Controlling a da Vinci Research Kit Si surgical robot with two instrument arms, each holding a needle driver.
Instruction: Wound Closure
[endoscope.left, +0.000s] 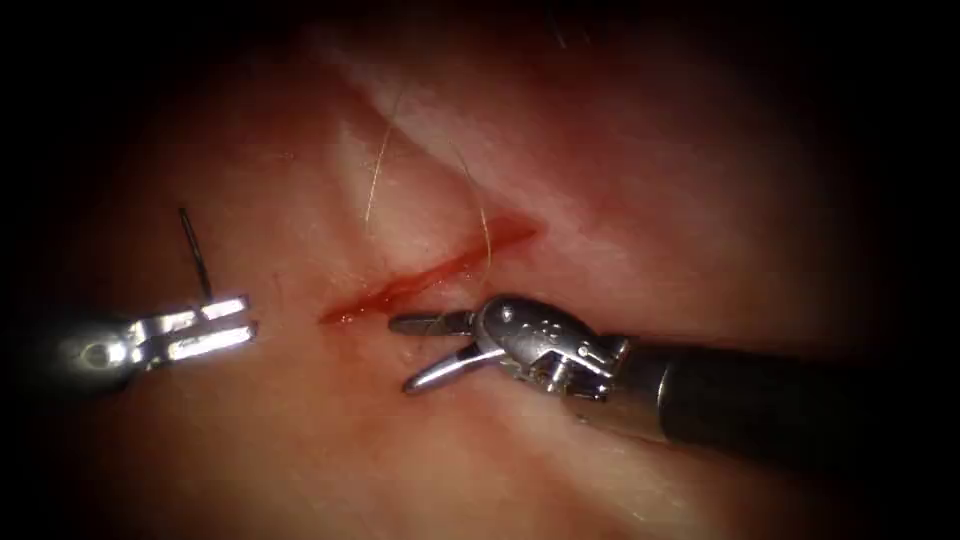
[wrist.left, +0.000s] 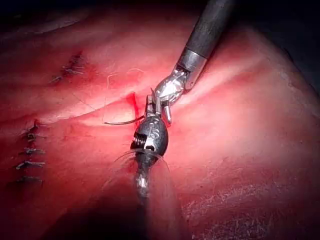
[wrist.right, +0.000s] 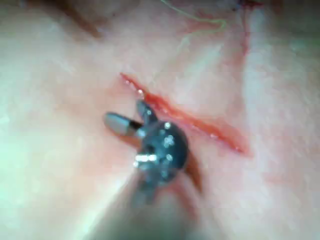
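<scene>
Endoscope view: our left tool (endoscope.left: 235, 325) well left of cut (endoscope.left: 430, 277), jaws clamped on needle (endoscope.left: 195, 252) near one end, needle clear of tissue (endoscope.left: 300, 440). Our right tool (endoscope.left: 405, 352) just below cut, jaws spread, empty. Thread (endoscope.left: 478, 205) crosses cut.

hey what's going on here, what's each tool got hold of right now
Suturing practice on pork tissue. The left tool, left of the cut, grips the dark needle by one end, clear of the tissue. The right tool sits just below the cut, jaws open, holding nothing. Pale thread lies across the tissue above the cut.
</scene>
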